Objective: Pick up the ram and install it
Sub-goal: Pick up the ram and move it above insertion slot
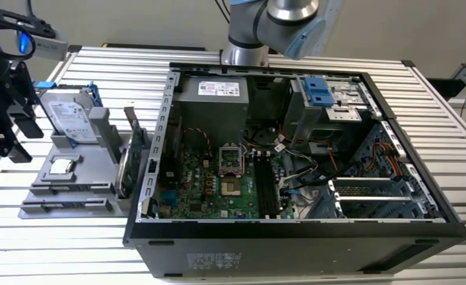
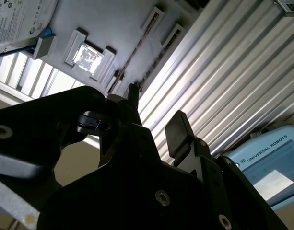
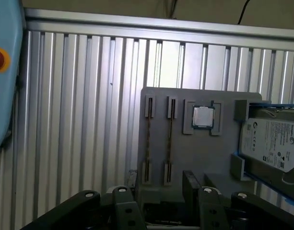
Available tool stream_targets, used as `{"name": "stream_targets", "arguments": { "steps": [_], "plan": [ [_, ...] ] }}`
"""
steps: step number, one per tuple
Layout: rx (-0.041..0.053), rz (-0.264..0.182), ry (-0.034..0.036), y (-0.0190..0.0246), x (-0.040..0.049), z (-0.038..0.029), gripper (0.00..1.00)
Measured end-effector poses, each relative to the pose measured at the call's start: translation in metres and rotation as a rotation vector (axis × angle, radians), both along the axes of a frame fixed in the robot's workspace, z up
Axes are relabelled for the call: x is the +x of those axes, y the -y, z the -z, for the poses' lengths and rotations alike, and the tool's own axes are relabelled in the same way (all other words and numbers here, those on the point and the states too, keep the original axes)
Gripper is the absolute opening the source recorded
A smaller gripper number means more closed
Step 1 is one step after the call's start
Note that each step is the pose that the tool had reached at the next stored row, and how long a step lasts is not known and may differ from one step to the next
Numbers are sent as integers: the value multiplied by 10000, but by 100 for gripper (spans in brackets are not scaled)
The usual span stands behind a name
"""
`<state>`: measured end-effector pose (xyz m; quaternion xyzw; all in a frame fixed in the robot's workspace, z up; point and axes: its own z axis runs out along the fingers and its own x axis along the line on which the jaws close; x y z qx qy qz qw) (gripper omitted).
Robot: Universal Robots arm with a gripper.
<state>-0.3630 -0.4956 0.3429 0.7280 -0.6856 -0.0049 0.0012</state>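
Two thin dark ram sticks stand on edge in parallel slots of the grey fixture tray [image 3: 194, 153], one stick [image 3: 148, 140] beside the other [image 3: 169, 139]. The second wrist view shows them as two dark lines [image 2: 133, 53] past the fingertips. My black gripper [image 3: 161, 188] hangs above the tray's edge on the ram side, short of the sticks, fingers apart with nothing between them. In the exterior view the gripper [image 1: 21, 141] is at the far left, over the table beside the tray [image 1: 82, 178].
On the tray also sit a silver processor chip [image 3: 203, 116], a hard drive [image 3: 269, 143] in a blue bracket, and an upright green card [image 1: 135, 153]. The open computer case [image 1: 296, 231] lies on the exterior view's right, with black memory slots [image 1: 265, 185] on its motherboard. A blue pendant [image 2: 269, 167] lies nearby.
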Motion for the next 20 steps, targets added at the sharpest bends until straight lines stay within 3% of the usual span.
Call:
{"name": "stream_targets", "arguments": {
  "steps": [20],
  "plan": [
    [-1,0,0,-3,0,187,100]
  ]
}}
